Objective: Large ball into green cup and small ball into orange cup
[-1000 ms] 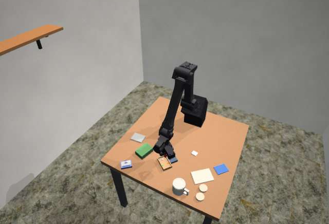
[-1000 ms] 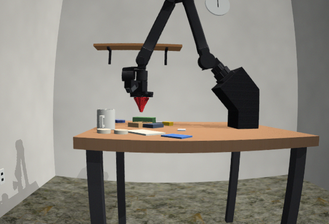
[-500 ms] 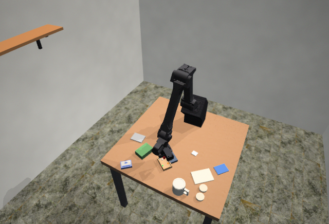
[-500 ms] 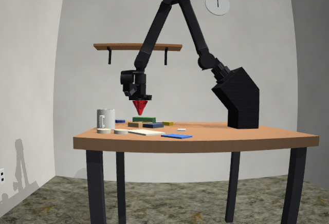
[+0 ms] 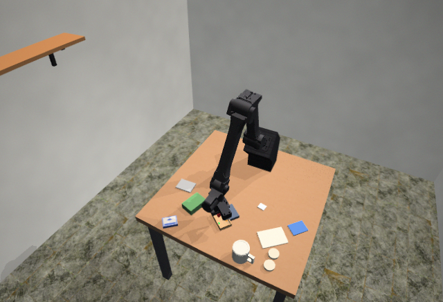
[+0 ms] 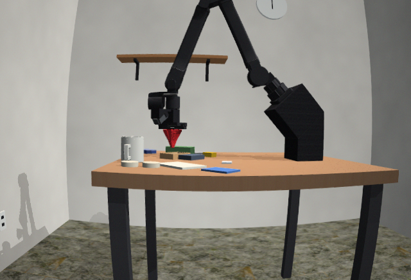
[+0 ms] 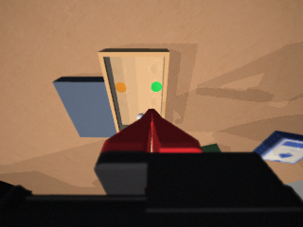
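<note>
The wooden puzzle (image 7: 136,87) lies flat on the table under its clear cover, also seen in the top view (image 5: 223,222) and the exterior view (image 6: 168,155). Inside it are an orange cup (image 7: 120,87) and a green cup (image 7: 156,86). One silvery ball shows at the near end by my fingertips; the other ball is hidden. My gripper (image 7: 151,113) (image 6: 172,144) has red fingers pressed together, empty, pointing down just above the puzzle's near end.
A dark blue block (image 7: 87,106) lies beside the puzzle. A green block (image 5: 193,202), a blue-and-white card (image 5: 169,221), a grey tile (image 5: 185,185), a white mug (image 5: 241,251), two round discs (image 5: 270,259), a cream plate (image 5: 272,237) and a blue tile (image 5: 297,227) are spread around.
</note>
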Robot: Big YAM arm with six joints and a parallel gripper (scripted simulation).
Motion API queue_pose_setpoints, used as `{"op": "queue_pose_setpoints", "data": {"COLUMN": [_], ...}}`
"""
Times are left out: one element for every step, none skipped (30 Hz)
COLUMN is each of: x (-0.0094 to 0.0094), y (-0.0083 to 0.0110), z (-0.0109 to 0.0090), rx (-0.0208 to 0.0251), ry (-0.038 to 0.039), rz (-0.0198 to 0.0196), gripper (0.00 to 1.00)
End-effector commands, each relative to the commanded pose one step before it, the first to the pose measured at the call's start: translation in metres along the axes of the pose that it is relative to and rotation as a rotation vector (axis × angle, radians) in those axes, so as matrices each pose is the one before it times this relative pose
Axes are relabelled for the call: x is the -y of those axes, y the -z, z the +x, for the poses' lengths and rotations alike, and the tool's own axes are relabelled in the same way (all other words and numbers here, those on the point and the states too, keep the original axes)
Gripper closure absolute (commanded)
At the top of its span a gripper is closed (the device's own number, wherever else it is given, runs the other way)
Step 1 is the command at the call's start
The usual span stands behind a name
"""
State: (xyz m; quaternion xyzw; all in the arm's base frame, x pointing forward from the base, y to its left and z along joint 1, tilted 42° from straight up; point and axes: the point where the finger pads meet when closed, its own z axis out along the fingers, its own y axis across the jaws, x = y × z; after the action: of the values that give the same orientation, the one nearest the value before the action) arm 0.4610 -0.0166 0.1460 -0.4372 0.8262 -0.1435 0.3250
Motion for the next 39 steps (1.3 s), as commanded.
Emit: {"op": "queue_pose_setpoints", "data": {"x": [0.02657, -0.00106, -0.00148, -0.00094, -0.00019, -0.00023, -0.00027, -0.00031, 0.00000, 0.00000, -0.00034, -0.00036, -0.00039, -0.00041, -0.00043, -0.00043, -0.00044, -0.00044, -0.00044, -0.00041, -0.00040, -0.00039, -0.00037, -0.00034, -0.00031, 0.00000, 0.00000, 0.00288, -0.00242, -0.00121, -0.00016, -0.00013, -0.00009, -0.00006, 0.00048, -0.00016, -0.00003, 0.00000, 0.00003], "y": [0.00789, -0.00178, -0.00249, -0.00178, -0.00058, -0.00069, -0.00080, -0.00091, 0.00000, 0.00000, -0.00100, -0.00108, -0.00116, -0.00122, -0.00127, -0.00129, -0.00131, -0.00131, -0.00129, -0.00126, -0.00121, -0.00115, -0.00107, -0.00098, -0.00089, 0.00000, 0.00000, 0.00366, -0.00368, -0.00197, -0.00046, -0.00035, -0.00025, -0.00016, 0.00062, -0.00023, -0.00004, -0.00001, -0.00005], "z": [-0.00981, 0.00085, 0.00119, 0.00076, -0.00017, -0.00021, -0.00024, -0.00027, 0.00000, 0.00000, -0.00029, -0.00032, -0.00034, -0.00036, -0.00037, -0.00038, -0.00038, -0.00038, -0.00037, -0.00036, -0.00035, -0.00033, -0.00031, -0.00031, -0.00028, 0.00000, 0.00000, -0.00278, 0.00154, 0.00064, -0.00014, -0.00012, -0.00008, -0.00005, -0.00043, 0.00010, 0.00002, 0.00001, 0.00009], "rx": [0.02883, -0.00240, -0.00335, -0.00214, 0.00017, 0.00022, 0.00025, 0.00029, 0.00000, 0.00000, 0.00031, 0.00034, 0.00036, 0.00038, 0.00039, 0.00039, 0.00040, 0.00040, 0.00039, 0.00037, 0.00036, 0.00034, 0.00035, 0.00044, 0.00043, 0.00000, 0.00000, 0.00737, -0.00449, -0.00200, 0.00020, 0.00020, 0.00013, 0.00008, 0.00115, -0.00029, -0.00004, -0.00002, -0.00014], "ry": [0.00057, -0.00061, -0.00086, -0.00070, -0.00001, 0.00000, 0.00000, 0.00000, 0.00000, 0.00000, 0.00000, 0.00000, 0.00000, 0.00000, 0.00000, 0.00000, 0.00000, 0.00000, 0.00000, 0.00000, 0.00000, 0.00028, 0.00071, 0.00083, 0.00071, 0.00000, 0.00000, 0.00262, -0.00071, -0.00037, 0.00028, 0.00038, 0.00029, 0.00017, 0.00029, -0.00001, 0.00005, 0.00004, -0.00002], "rz": [0.05698, -0.00377, -0.00526, -0.00327, -0.00025, -0.00031, -0.00036, -0.00040, 0.00000, 0.00000, -0.00044, -0.00048, -0.00051, -0.00054, -0.00056, -0.00056, -0.00057, -0.00057, -0.00056, -0.00054, -0.00052, -0.00049, -0.00048, -0.00052, -0.00049, 0.00000, 0.00000, 0.01025, -0.00762, -0.00367, -0.00024, -0.00021, -0.00014, -0.00009, 0.00167, -0.00050, -0.00010, -0.00001, -0.00008], "gripper": [1.00, 1.00, 1.00, 1.00, 1.00, 1.00, 1.00, 1.00, 1.00, 1.00, 1.00, 1.00, 1.00, 1.00, 1.00, 1.00, 1.00, 1.00, 1.00, 1.00, 1.00, 1.00, 1.00, 1.00, 1.00, 1.00, 1.00, 1.00, 1.00, 1.00, 1.00, 1.00, 1.00, 1.00, 1.00, 1.00, 1.00, 1.00, 1.00]}}
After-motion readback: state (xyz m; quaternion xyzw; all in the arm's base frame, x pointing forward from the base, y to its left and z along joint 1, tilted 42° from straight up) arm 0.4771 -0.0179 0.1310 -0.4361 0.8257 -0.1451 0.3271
